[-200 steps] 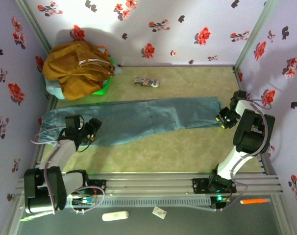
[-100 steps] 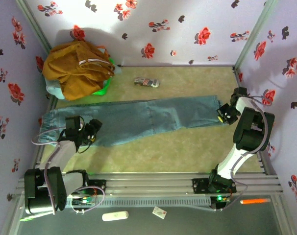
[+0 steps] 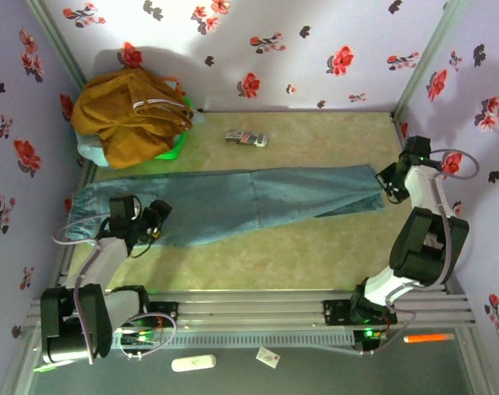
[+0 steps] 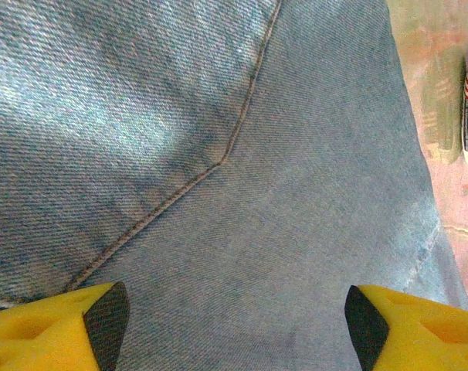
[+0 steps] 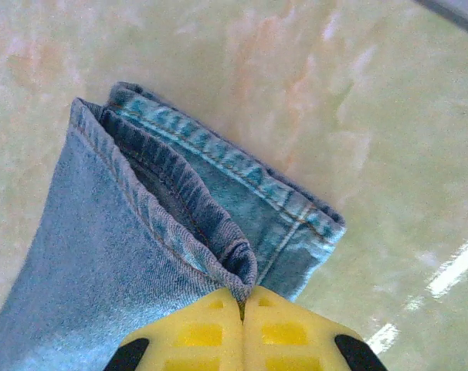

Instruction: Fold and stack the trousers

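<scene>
The trousers, light blue jeans, lie stretched across the table from the left wall to the right side, both legs stacked. My left gripper hovers over the seat area near the waist, open, its yellow fingertips wide apart above the denim. My right gripper is shut on the leg hem, pinching the upper cuff between its yellow pads. The lower cuff lies flat on the table beside it.
A mustard-yellow garment is heaped on a green basket with pale teal cloth at the back left. A small flag-patterned object lies behind the trousers. Walls stand close on the left and right.
The right gripper has moved rightward and toward the back with the hem, pulling the legs out straighter. The left gripper has stayed in place.
</scene>
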Robot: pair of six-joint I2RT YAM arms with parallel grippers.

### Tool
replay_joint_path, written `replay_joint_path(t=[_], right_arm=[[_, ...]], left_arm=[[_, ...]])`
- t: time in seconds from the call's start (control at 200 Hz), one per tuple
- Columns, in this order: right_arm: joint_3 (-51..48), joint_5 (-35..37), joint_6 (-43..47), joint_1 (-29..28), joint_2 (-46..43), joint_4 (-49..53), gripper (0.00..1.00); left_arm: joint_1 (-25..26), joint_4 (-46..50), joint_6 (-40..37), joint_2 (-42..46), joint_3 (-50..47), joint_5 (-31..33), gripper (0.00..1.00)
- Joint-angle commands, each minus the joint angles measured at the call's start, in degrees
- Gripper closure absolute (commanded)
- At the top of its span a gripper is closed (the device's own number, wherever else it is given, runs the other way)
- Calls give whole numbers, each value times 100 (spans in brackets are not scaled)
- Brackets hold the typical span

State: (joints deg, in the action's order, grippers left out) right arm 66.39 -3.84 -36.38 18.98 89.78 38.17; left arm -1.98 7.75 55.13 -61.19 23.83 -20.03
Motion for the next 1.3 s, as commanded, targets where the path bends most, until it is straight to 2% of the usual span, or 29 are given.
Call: replay_joint_path(t=[0.0,0.085,0.105,0.14,0.165,0.215,0.29,0.48,0.58,0.67,0.85,1.16,1.295], right_arm=[[-584,457,26,165,141,-83,100],[-846,402,15,247,409,-204,96],[-876,422,12,264,452,-212,90],[-899,438,8,279,497,-223,72],[-881,414,29,281,497,-211,64],[-787,421,43,283,432,-122,57],[-602,484,49,275,252,15,53],[106,264,90,231,182,82,51],[656,-222,273,75,790,-21,57],[1431,-284,555,-221,1565,248,60],[2592,169,821,-681,2648,734,55],[3482,840,1216,-699,3525,1245,53],[3845,672,1261,-685,3892,1422,54]], left_arm=[[22,43,-81,46,60,-130,22],[20,34,-92,44,34,-189,22],[17,42,-97,46,34,-198,22],[22,64,-113,50,33,-204,22],[22,77,-128,54,33,-217,22],[22,133,-149,68,50,-231,21],[19,182,-174,80,90,-247,20],[22,139,-130,56,155,-247,18],[18,136,-145,-11,213,-249,18],[22,124,-155,-102,257,-253,18],[23,165,-238,-306,357,-296,17],[19,148,-244,-436,412,-292,18],[22,151,-279,-571,485,-299,18]])
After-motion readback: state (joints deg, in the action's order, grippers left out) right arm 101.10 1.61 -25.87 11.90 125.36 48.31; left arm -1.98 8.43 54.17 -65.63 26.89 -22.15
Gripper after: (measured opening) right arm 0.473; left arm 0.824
